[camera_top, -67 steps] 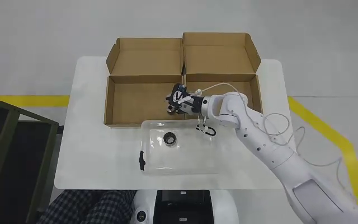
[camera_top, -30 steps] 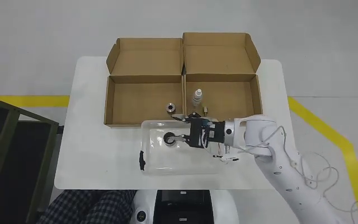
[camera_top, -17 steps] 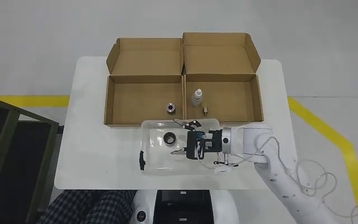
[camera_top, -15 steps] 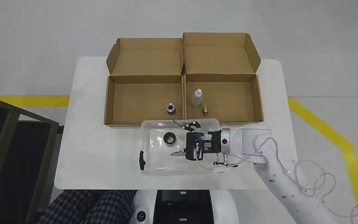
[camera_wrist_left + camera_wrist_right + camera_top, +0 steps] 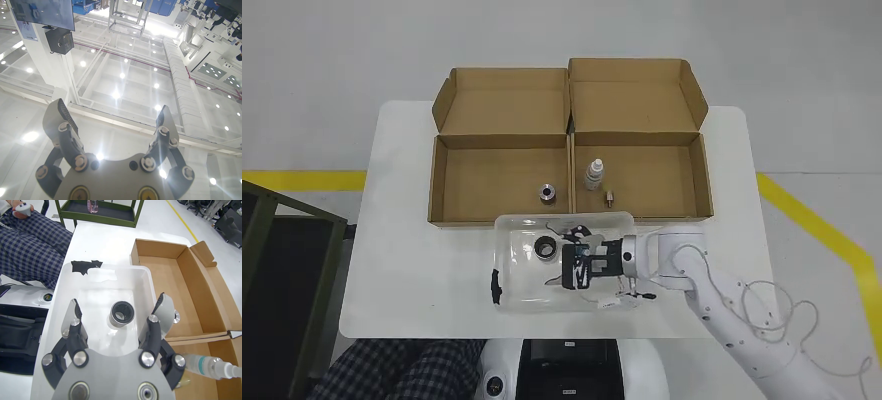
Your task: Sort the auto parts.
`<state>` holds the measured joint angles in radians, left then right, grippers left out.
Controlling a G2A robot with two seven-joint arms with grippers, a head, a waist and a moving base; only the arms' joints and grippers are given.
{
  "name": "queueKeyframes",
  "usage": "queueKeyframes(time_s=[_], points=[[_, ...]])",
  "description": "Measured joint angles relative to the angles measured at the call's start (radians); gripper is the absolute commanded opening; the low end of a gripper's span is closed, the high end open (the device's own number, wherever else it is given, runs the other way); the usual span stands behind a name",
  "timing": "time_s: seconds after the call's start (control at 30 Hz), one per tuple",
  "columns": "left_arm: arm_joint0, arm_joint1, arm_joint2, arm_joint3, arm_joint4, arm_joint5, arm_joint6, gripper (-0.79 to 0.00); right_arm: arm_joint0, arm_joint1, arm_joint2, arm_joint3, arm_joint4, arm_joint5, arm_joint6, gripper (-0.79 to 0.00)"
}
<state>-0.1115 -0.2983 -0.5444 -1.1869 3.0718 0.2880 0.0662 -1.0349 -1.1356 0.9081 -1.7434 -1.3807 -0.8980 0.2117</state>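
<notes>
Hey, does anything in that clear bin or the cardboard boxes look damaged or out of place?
A ragged black patch, like torn tape, sits on the clear bin's end. The metal cylinder stands upright; nothing looks spilled.

Shiny metal bushing (image 5: 122,316), glossy plastic bin (image 5: 132,266)

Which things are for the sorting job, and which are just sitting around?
For the job: metal cylinder in the clear bin; left cardboard box holding a metal part; right cardboard box holding a bottle and a brass part; right end effector, open.

Just around: black tape on the bin's rim; green cart; left end effector, open, aimed at the ceiling.
</notes>
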Motion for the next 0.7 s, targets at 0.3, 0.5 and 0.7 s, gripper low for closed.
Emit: queueKeyframes(time_s=[0.3,0.5,0.7], points=[[0.0,0.0,0.0,0.0,0.0,0.0,0.0,0.0,0.04,-0.015,-0.049,0.092,-0.046,0.032,-0.03,-0.111],[0.0,0.0,0.0,0.0,0.0,0.0,0.0,0.0,0.068,-0.028,-0.082,0.152,-0.058,0.06,-0.037,-0.117],[0.0,0.0,0.0,0.0,0.0,0.0,0.0,0.0,0.101,-0.045,-0.12,0.212,-0.054,0.07,-0.054,-0.111]])
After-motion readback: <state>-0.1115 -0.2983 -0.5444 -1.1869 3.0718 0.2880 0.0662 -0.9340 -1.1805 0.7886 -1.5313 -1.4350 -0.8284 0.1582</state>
